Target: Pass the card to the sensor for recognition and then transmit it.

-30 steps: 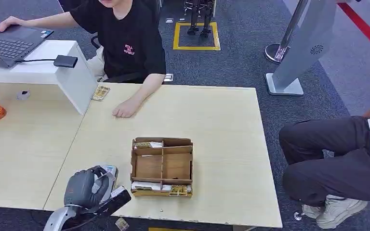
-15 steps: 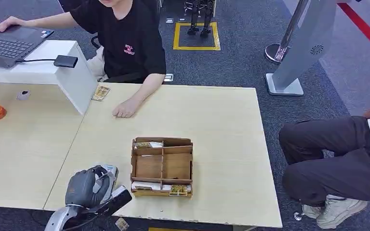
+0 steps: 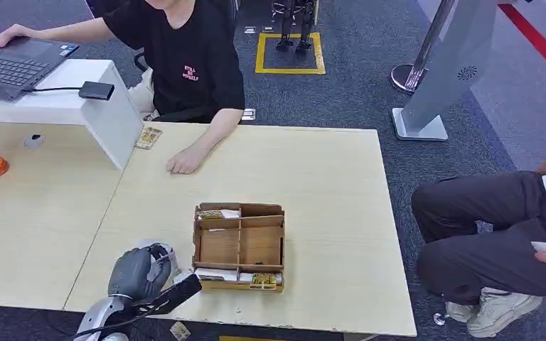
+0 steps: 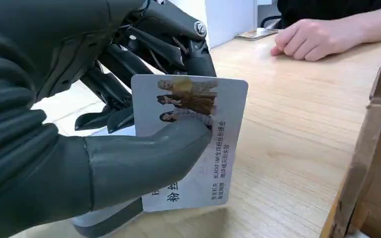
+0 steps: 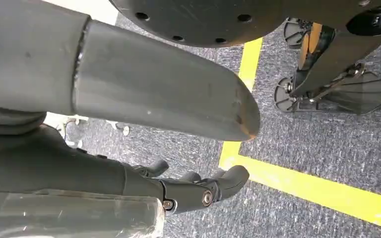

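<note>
My left hand (image 3: 138, 273) pinches the card (image 4: 193, 141); the sensor (image 3: 97, 90) lies far ahead-left; right hand (image 5: 129, 124) hangs empty.

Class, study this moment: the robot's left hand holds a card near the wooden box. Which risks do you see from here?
1. The left hand pinches the card only between thumb and fingers, so it may slip.
2. The wooden box stands close beside the hand; a swing might knock it.
3. The person's hand rests on the table, possibly in the card's path.

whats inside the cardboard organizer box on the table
The cardboard box holds cards in its far row and more cards in its near row; the two middle compartments look empty. Anything under the stacks is covered.
</note>
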Robot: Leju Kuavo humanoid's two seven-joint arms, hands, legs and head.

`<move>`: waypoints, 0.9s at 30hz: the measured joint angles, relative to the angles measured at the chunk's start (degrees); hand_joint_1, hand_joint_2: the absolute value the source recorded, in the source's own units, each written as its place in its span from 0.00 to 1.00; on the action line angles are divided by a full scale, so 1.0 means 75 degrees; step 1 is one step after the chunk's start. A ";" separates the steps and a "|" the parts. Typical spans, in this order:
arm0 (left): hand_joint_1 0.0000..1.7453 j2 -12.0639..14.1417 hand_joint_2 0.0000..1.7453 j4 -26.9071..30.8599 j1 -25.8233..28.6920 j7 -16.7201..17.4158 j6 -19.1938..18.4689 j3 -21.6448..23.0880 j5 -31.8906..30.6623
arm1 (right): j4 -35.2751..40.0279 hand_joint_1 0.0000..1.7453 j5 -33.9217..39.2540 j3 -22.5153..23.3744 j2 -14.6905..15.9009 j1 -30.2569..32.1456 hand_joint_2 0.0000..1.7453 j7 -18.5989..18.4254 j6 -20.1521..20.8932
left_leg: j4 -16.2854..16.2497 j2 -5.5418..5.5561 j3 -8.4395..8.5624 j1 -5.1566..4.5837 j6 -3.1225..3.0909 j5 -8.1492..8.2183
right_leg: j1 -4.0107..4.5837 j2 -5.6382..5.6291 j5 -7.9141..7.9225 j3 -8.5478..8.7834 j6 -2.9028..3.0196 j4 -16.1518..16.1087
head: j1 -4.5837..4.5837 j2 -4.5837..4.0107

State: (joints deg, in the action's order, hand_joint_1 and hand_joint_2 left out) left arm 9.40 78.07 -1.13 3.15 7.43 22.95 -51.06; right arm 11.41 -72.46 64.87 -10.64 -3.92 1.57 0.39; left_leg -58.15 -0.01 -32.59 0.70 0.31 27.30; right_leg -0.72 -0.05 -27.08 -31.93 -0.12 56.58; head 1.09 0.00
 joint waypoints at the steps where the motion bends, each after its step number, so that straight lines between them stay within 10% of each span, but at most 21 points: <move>1: 1.00 -0.0020 1.00 -0.0058 -0.0030 -0.0003 0.0000 0.0000 0.0009 | 0.0000 0.00 0.0000 0.0000 0.0000 0.0000 0.00 0.0000 0.0000 | 0.0000 0.0000 0.0000 0.0000 0.0000 0.0000 | 0.0000 0.0000 0.0000 0.0000 0.0000 0.0000 | 0.0000 0.0000; 27: 1.00 -0.0128 1.00 -0.0198 -0.0573 -0.0498 -0.0137 0.0006 0.0979 | 0.0000 0.00 -0.0032 -0.0006 0.0003 0.0000 0.00 0.0000 -0.0009 | -0.0002 0.0002 -0.0001 0.0000 -0.0001 -0.0002 | 0.0000 0.0003 0.0000 -0.0002 0.0000 0.0000 | 0.0000 0.0000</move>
State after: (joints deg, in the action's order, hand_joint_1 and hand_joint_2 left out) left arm 8.44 76.59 -5.43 -0.59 6.40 22.99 -43.71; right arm 11.41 -72.70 64.83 -10.62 -3.92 1.57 0.33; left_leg -58.16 0.00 -32.60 0.69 0.30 27.29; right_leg -0.72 -0.03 -27.07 -31.94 -0.12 56.58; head 1.09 0.00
